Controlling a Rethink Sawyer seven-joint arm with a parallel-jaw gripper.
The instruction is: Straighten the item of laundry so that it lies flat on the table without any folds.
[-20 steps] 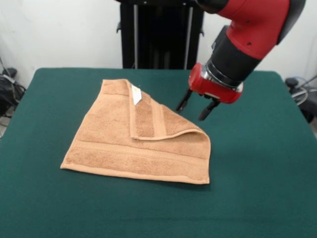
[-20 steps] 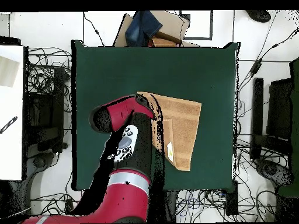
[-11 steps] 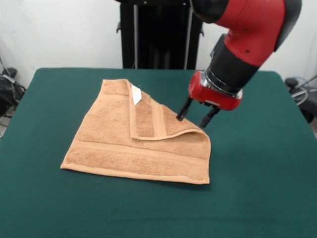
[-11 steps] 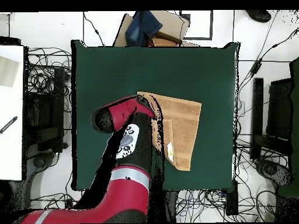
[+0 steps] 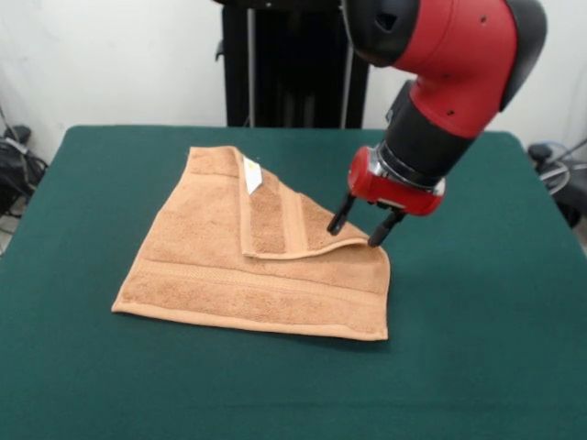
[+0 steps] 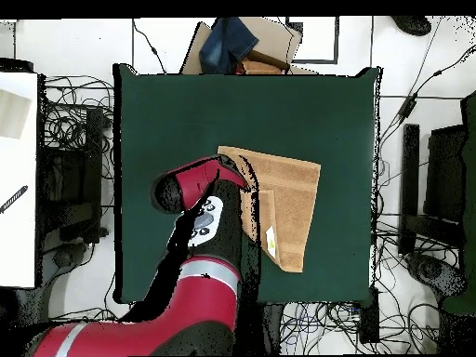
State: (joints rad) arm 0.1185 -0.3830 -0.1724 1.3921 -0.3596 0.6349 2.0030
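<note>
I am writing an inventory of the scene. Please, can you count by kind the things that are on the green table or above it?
Towel: 1, tan towel with one corner folded over
Tag: 1, white tag on the towel
Robot arm: 1, its end effector open at the fold's tip
Total: 3, all on or over the green table

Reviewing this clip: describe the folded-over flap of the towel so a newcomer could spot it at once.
On the dark green table lies a tan towel, the only cloth item there. The flap is the triangular upper layer folded over it, bearing a small white tag; its curled edge ends at the corner between the open fingers of the red gripper.
</note>
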